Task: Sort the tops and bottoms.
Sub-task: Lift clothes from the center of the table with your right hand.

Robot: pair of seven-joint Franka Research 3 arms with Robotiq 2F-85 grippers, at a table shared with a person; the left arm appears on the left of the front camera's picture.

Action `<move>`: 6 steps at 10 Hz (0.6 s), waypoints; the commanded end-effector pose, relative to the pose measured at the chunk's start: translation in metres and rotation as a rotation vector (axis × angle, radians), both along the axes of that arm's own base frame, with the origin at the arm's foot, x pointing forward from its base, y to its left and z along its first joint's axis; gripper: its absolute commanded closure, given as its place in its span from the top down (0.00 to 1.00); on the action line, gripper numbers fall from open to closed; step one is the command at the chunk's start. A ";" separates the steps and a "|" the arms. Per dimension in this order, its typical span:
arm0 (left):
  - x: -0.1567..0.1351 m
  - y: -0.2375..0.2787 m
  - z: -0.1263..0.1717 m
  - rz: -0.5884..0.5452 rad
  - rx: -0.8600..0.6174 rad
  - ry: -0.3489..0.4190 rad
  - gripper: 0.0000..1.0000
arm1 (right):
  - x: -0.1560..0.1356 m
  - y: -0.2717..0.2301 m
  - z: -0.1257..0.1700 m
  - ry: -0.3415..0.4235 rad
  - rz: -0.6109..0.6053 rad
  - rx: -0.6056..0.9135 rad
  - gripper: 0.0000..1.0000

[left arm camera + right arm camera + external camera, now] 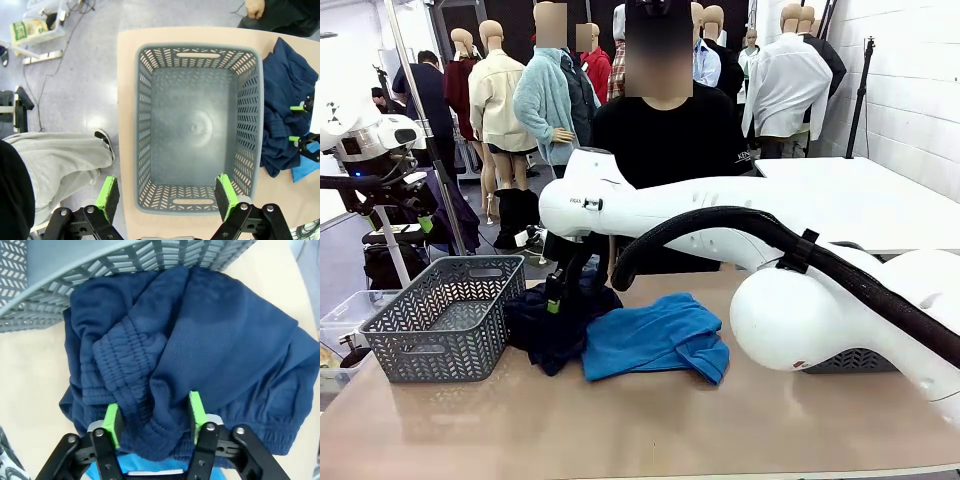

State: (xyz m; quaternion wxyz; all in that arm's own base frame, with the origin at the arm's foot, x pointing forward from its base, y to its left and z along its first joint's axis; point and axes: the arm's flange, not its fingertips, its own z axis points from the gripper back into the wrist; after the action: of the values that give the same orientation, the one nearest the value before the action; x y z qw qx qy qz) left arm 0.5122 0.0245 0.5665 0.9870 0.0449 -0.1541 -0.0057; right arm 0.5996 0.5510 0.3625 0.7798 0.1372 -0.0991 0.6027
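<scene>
Entry, step in hand: picking up the bottoms. The right gripper [154,417] has its green pads planted on either side of a raised fold of the navy shorts [225,340], beside the waistband. Cloth fills the gap, but whether the pinch has bitten cannot be told. Advised handling: take in the thick waistband rather than a single layer, lift straight up, and check that the blue top [655,335], which touches the shorts, does not trail along. The left gripper [166,196] hangs over the grey basket [197,47] with fingers spread wide, holding nothing. Materials: the shorts are soft matte knit with a ribbed elastic band, heaped on the tan table [620,420] against the basket wall. The top is thinner, smoother jersey, and the basket is rigid slotted plastic with a smooth floor.
</scene>
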 end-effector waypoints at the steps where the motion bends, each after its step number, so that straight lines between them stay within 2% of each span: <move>1: 0.001 0.002 0.002 0.010 -0.015 -0.008 1.00 | 0.019 0.016 0.005 -0.023 -0.006 -0.032 0.03; 2: 0.001 0.002 0.002 0.010 -0.015 -0.008 1.00 | 0.019 0.016 0.005 -0.026 -0.007 -0.034 0.00; 6: 0.001 0.002 0.002 0.010 -0.015 -0.008 1.00 | 0.016 0.013 0.008 -0.030 -0.008 -0.036 0.00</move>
State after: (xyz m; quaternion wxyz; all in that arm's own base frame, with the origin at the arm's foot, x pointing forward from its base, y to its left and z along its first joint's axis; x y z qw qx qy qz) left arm 0.5122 0.0245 0.5665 0.9870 0.0449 -0.1541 -0.0057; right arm 0.6011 0.5501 0.3655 0.7802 0.1342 -0.1028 0.6023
